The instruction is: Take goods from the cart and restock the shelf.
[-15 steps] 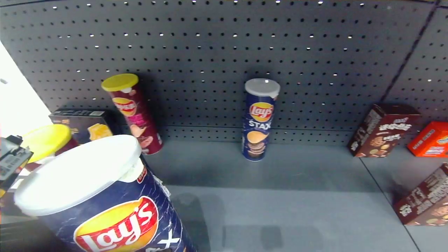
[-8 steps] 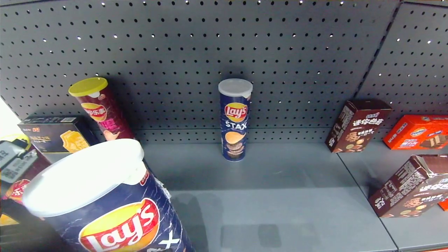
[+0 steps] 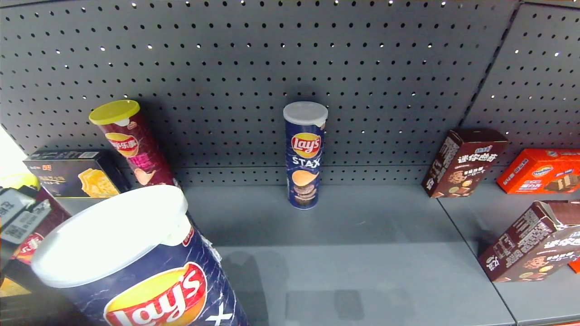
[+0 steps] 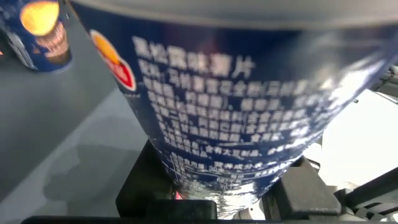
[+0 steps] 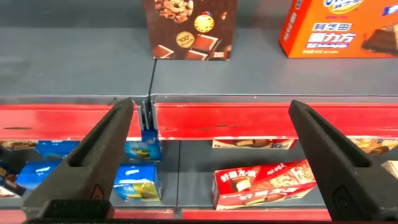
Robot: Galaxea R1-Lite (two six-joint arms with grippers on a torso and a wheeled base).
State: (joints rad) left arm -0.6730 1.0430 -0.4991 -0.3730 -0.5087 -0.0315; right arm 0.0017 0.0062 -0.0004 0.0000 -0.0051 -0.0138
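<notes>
On the grey shelf's [image 3: 362, 253] front left, close under my head camera, the blue chip can [image 3: 131, 262] is held tilted, white lid uppermost, in the left gripper [image 4: 227, 202]. Black fingers [image 4: 146, 186] sit against either side of the can's lower end, and though the tips are hidden behind it, the pincer appears clamped on the can. A second blue can [image 3: 304, 156] stands upright at the back, against the pegboard [image 3: 290, 59]. A maroon can with a yellow lid [image 3: 131, 142] leans well to its left, beside a black box [image 3: 74, 174]. My right gripper [image 5: 211, 162] hangs with its fingers spread wide and nothing between them, level with the red shelf edge [image 5: 249, 121]. Beyond that edge a brown box [image 5: 189, 28] and an orange box [image 5: 339, 28] stand near each other.
</notes>
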